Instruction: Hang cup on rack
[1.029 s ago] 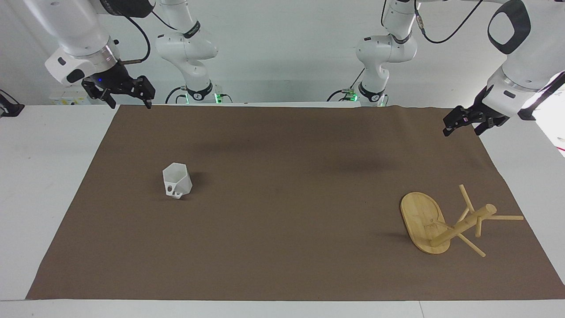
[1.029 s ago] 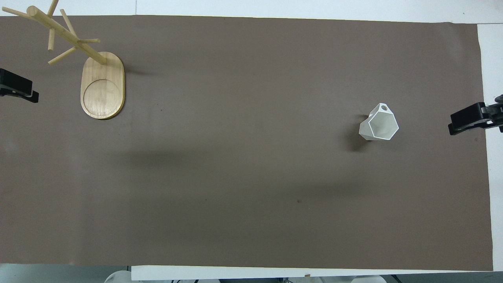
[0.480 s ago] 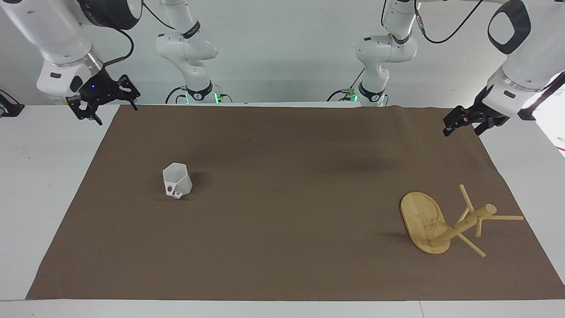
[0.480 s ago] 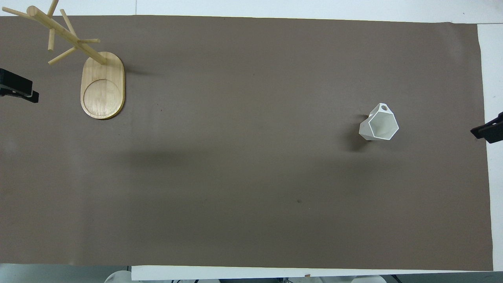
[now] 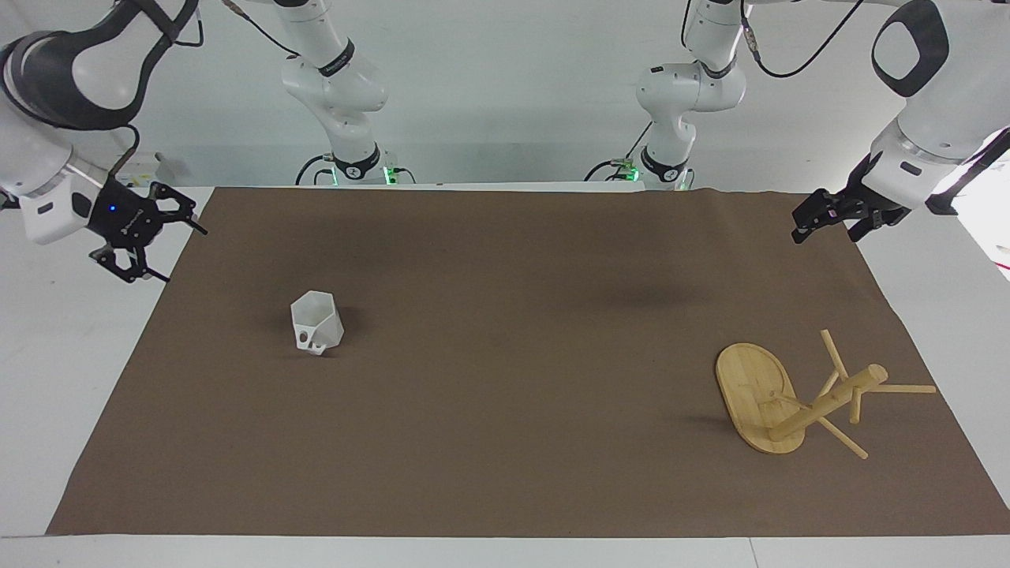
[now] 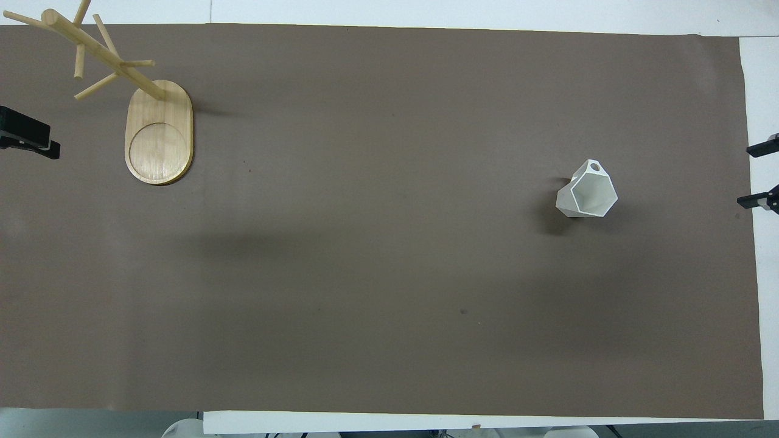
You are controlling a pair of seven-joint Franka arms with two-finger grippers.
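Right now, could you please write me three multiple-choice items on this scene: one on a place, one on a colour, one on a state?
1. Where does the cup stand?
A. on the brown mat
B. on the rack's base
C. on a rack peg

2. What colour is the cup?
A. blue
B. white
C. black

3. How is the right end effector?
A. shut on the cup
B. shut on a peg
C. open, holding nothing

Answers:
1 A: the cup sits on the mat toward the right arm's end, apart from the rack.
2 B: its faceted body is white.
3 C: the fingers are spread over the table's white edge, with nothing between them.
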